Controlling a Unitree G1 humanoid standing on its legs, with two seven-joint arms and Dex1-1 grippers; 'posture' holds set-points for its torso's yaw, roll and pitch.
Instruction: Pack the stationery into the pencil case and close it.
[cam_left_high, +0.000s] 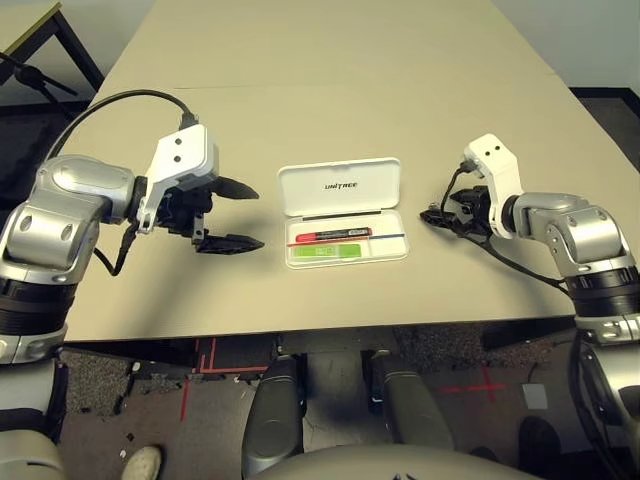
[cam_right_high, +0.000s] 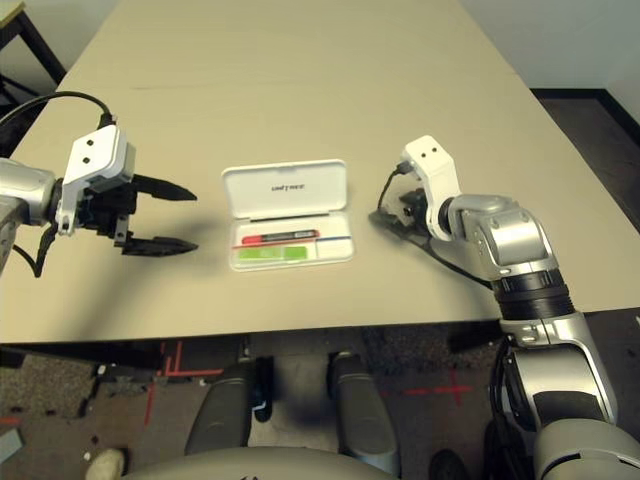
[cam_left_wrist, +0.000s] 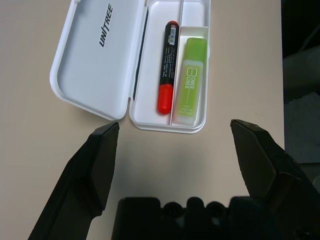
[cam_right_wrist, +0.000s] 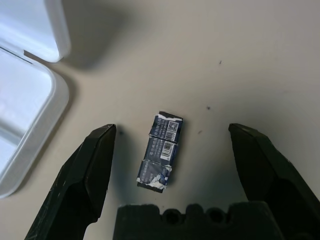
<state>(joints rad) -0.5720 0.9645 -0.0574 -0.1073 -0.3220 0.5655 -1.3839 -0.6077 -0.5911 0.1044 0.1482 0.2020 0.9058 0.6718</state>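
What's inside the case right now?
In the open case, a red marker and a green bar lie side by side, apart. The small dark piece still lies outside on the table. Nothing is covered.

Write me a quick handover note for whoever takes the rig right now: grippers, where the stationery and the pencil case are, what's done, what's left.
Left gripper: open, empty, above the table left of the pencil case.
Right gripper: open, empty, its fingers either side of the small dark wrapped piece lying on the table right of the case.
Case: lid open, lying flat.
Done: red marker and light-green bar lie side by side in the tray.
Left: pick up the small piece, put it in, close the lid.
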